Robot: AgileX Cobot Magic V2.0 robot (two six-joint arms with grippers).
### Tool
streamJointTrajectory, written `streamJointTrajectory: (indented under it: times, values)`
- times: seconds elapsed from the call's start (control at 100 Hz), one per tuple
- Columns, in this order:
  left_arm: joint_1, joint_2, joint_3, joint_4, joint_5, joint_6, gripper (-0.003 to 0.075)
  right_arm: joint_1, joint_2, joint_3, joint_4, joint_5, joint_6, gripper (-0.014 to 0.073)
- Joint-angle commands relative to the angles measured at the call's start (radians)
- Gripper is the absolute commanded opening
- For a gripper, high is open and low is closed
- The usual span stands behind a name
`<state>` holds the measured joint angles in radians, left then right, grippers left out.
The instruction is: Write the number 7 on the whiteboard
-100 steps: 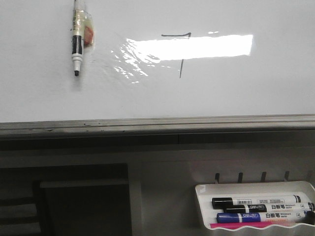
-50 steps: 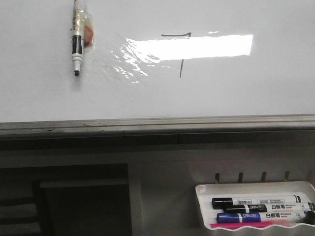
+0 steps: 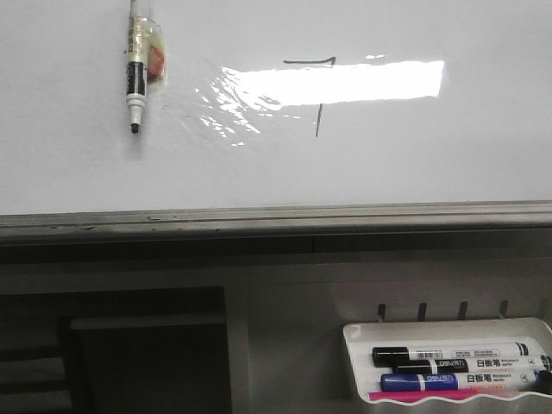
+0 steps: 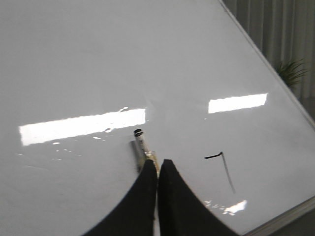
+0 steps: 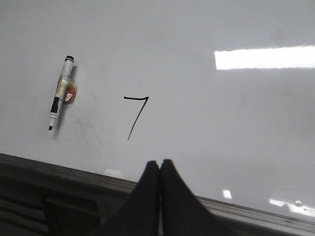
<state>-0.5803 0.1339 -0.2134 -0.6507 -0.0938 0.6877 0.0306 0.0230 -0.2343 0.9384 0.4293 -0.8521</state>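
The whiteboard (image 3: 388, 164) fills the upper front view, with a bright glare across it. The number 7 (image 3: 309, 61) is drawn in thin black line, its stem partly lost in the glare; it also shows in both wrist views (image 4: 226, 169) (image 5: 139, 118). A black-and-white marker (image 3: 134, 82) wrapped in tape sits against the board left of the 7, tip down, with nothing holding it (image 5: 60, 96). My left gripper (image 4: 157, 162) is shut, and the marker's rear end (image 4: 141, 143) shows just beyond its tips. My right gripper (image 5: 160, 162) is shut and empty near the board's lower edge. Neither gripper appears in the front view.
The board's grey metal lower edge (image 3: 276, 216) runs across the front view. Below it at the right hangs a small white tray (image 3: 354, 345) with black, blue and pink markers (image 3: 448, 354). A dark opening lies at the lower left.
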Motion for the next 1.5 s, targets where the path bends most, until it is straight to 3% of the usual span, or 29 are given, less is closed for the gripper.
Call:
streamJointTrajectory:
  times: [0.0,0.23,0.47,0.77,1.49]
  values:
    - [0.078,0.037,-0.019,0.242,-0.048,-0.219,-0.002,-0.009,0.01,-0.025,0.027,-0.052,-0.006,-0.0064]
    - [0.309,-0.013,0.058,0.582,-0.043,-0.522,-0.002,-0.009,0.01,-0.025,0.027,-0.052,-0.006,-0.0064]
    - [0.46,-0.127,0.195,0.59,-0.012,-0.6,-0.002,-0.009,0.01,-0.025,0.027,-0.052,-0.006,-0.0064]
    - [0.541,-0.17,0.249,0.585,0.058,-0.622,-0.002,-0.009,0.01,-0.025,0.027,-0.054,-0.006,-0.0064]
    - [0.572,-0.17,0.249,0.58,0.08,-0.622,-0.002,-0.009,0.01,-0.025,0.027,-0.054,-0.006,-0.0064]
